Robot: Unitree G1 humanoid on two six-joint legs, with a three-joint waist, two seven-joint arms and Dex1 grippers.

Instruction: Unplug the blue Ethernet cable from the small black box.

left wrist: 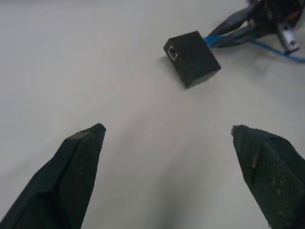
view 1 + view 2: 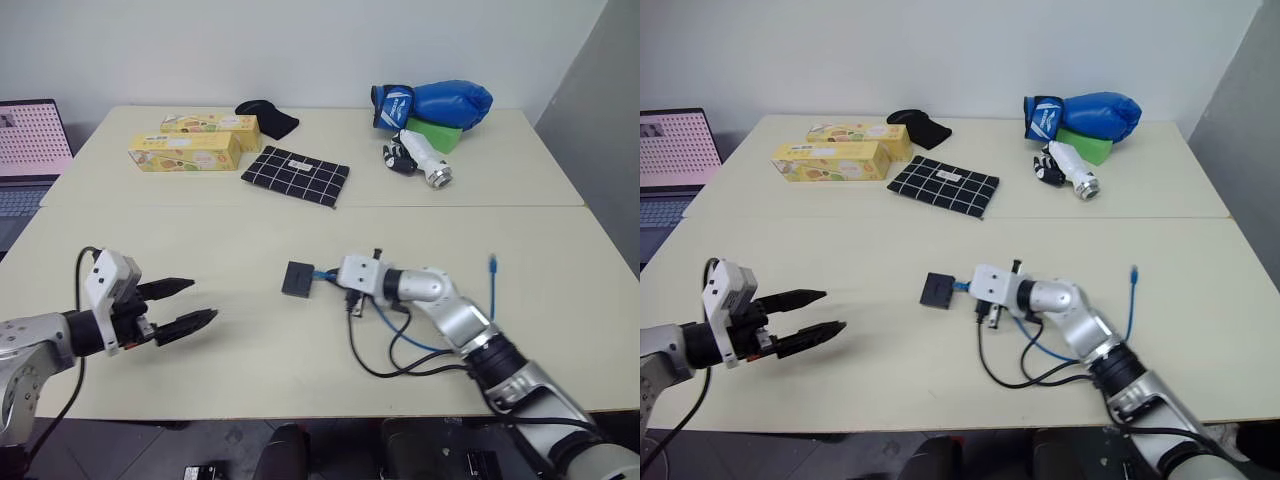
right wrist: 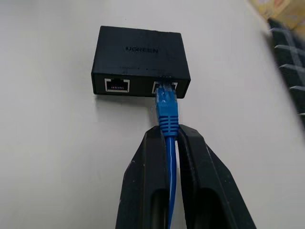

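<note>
Cable-wise, the blue Ethernet cable [image 3: 167, 107] sits plugged into the small black box [image 3: 139, 46] mid-table; right gripper [image 3: 170, 138] jaws pinch its limp cord behind the boot. Left gripper [image 2: 187, 305] gapes wide. Box looks light, likely to drag.

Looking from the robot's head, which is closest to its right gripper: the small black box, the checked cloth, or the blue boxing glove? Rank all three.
From the right gripper, shut on the blue Ethernet cable:
1. The small black box, just beyond the fingers, mid-table.
2. The black checked cloth, farther back, slightly to the left.
3. The blue boxing glove, at the far edge, to the right.
</note>
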